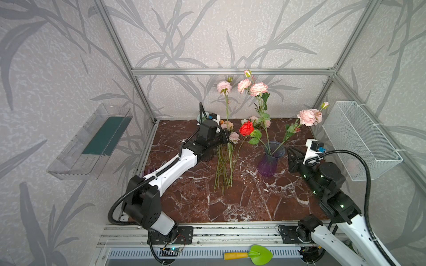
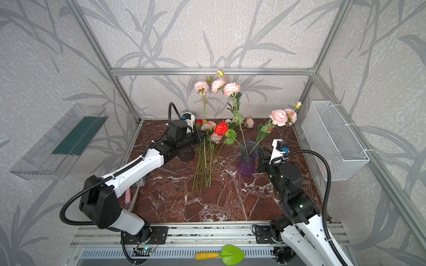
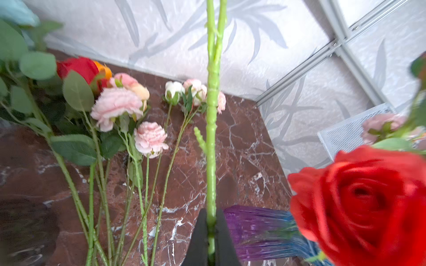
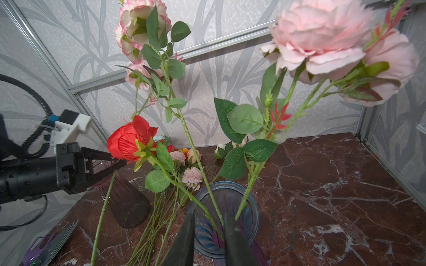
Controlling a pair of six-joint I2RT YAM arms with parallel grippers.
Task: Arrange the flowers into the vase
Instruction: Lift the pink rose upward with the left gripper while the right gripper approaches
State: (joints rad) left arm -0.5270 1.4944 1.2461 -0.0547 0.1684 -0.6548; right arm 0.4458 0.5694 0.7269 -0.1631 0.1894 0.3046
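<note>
Now | left hand (image 3: 211, 230) clenched on pink flower (image 1: 224, 87) stem: upright, bloom up | right hand (image 4: 209, 215) parted beside vase (image 1: 268, 163)

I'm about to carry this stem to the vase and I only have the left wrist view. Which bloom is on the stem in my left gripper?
Observer: The stem carries a frilly pink bloom, standing high above the left gripper.
Operator: Is anything in the vase yet?
Observer: Yes. The vase holds three stems, and one of them is the red rose.
Operator: Where is the right arm?
Observer: The right gripper is beside the vase's rim with its jaws apart. I can't tell whether it touches the rim.
</note>
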